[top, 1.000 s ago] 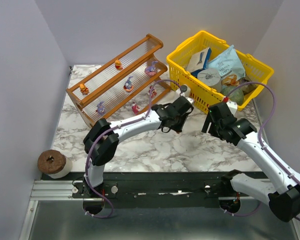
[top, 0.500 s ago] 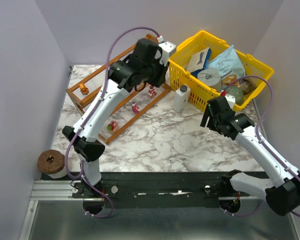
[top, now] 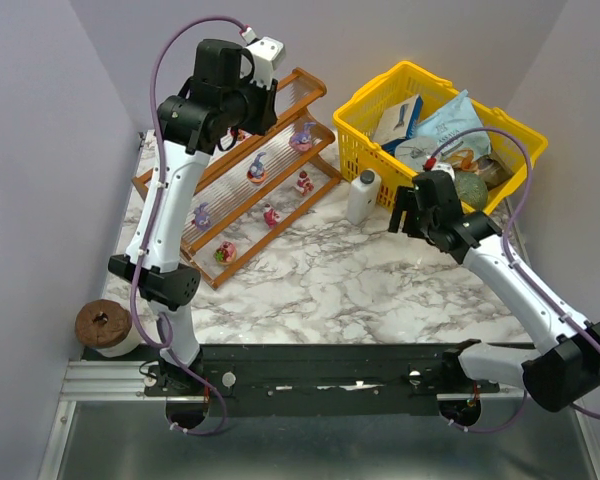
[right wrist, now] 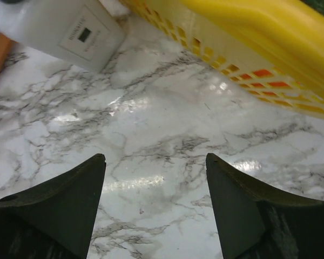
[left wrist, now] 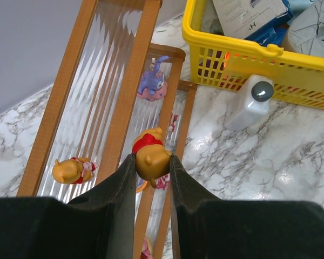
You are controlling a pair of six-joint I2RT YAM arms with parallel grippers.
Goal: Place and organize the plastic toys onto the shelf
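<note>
Left end effector (left wrist: 152, 160) is clamped on a yellow bear toy (left wrist: 150, 151), hanging over the shelf (left wrist: 58, 102). I'd lower slowly, set it upright w/ space from the orange figurine (left wrist: 73, 170), then release. Right end effector (right wrist: 154, 159): wide open, empty.

- On a pale package (left wrist: 243, 13) lying in the yellow basket (left wrist: 232, 47), a single dark capital "H" followed by a full stop is made out in the left wrist view; the finer print lines beside it are too small to be read.
- On the white bottle (right wrist: 70, 29), a label with a small dark rectangle and short lines of tiny print is seen in the right wrist view; none of it can be read.
- On the blue and white snack bag (top: 452, 125) in the basket, printed wording is seen from above, but it is too small to be read.
- On the round lid (top: 417, 152) beside that bag, dark markings are seen, and no word or number can be told.
</note>
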